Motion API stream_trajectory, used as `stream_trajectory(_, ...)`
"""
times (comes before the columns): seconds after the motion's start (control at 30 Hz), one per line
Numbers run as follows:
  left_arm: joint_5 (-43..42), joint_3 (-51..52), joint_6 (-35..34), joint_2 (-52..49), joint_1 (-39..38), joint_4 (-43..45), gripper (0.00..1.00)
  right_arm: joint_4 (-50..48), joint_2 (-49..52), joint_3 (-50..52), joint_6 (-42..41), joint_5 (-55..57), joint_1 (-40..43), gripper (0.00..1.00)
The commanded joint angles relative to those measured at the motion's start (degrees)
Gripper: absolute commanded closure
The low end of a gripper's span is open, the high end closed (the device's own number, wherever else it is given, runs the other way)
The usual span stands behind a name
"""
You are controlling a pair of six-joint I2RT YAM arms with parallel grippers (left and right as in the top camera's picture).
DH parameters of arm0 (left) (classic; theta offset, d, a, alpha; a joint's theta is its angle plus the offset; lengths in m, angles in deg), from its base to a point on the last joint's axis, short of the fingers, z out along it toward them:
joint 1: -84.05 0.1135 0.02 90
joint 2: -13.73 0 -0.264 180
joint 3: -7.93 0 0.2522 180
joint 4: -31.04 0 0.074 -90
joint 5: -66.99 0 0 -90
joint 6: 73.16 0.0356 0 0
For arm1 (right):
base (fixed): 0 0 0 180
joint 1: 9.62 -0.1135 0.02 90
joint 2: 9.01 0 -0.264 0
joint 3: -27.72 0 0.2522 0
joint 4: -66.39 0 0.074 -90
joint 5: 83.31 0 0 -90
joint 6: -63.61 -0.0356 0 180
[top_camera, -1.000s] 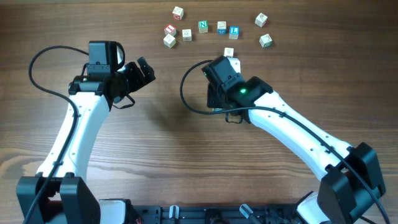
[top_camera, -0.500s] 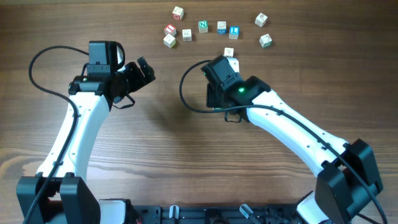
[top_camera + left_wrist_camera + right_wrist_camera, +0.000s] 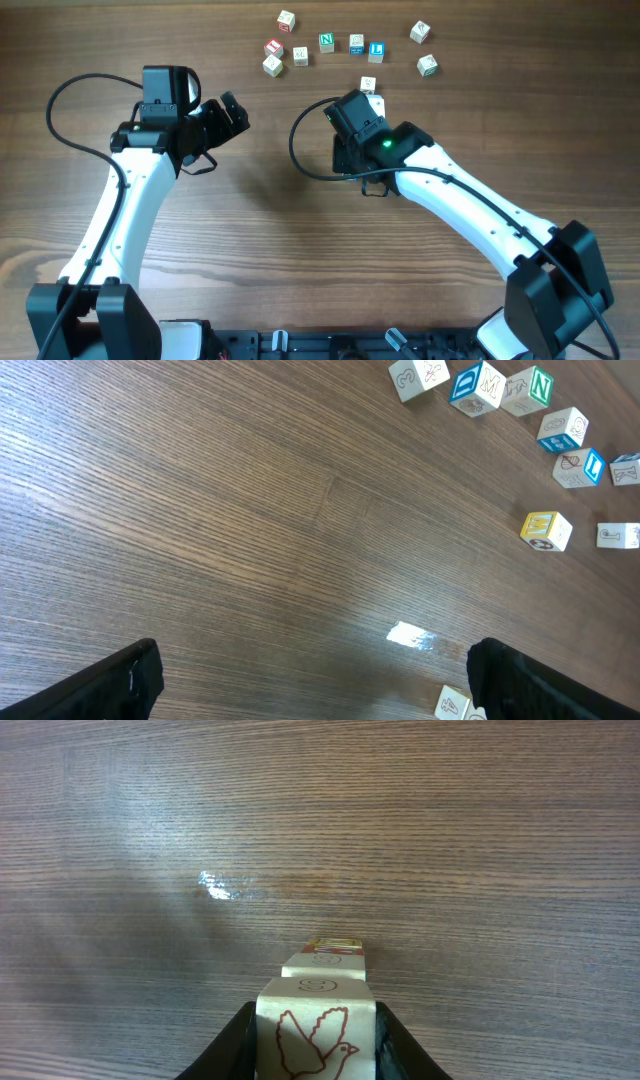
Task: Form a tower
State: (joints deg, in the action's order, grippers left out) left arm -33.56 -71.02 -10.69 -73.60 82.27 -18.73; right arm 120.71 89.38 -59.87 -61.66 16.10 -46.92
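- Right fingers (image 3: 240,1050) are clenched on the tower (image 3: 320,990), one pad on each side of its nearest cube, the one with a red bird outline. Both pads touch it.
- Right gripper (image 3: 318,1042) has that cube dead centre between the tips. I see more cubes of the column lined up straight beyond it, the farthest showing a red-and-yellow face.
- From overhead the tower is hidden under the right wrist. I can't tell whether its far end touches the table (image 3: 450,840).
- Left gripper (image 3: 320,685) is released, and the left fingers (image 3: 110,685) are spread wide with only bare wood between them.
- Loose cubes (image 3: 545,530) lie scattered well beyond the left tips, off to one side. None is near either left finger, and all are clear of the tower.
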Motion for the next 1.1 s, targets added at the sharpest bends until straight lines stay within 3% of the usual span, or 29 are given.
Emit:
stream_trajectory(0.0,0.1,0.3,0.1,0.1,0.1,0.2,0.0,-0.4,1.2,0.4,0.7,-0.3,0.3,0.79)
stream_trajectory(0.73,0.1,0.3,0.1,0.1,0.1,0.2,0.0,-0.5,1.5,0.5,0.6,0.0,0.3,0.76)
stream_trajectory(0.83,0.1,0.3,0.1,0.1,0.1,0.2,0.0,-0.5,1.5,0.5,0.6,0.0,0.2,0.66)
stream_trajectory(1.07,0.1,0.3,0.1,0.1,0.1,0.2,0.0,-0.5,1.5,0.5,0.7,0.0,0.2,0.59)
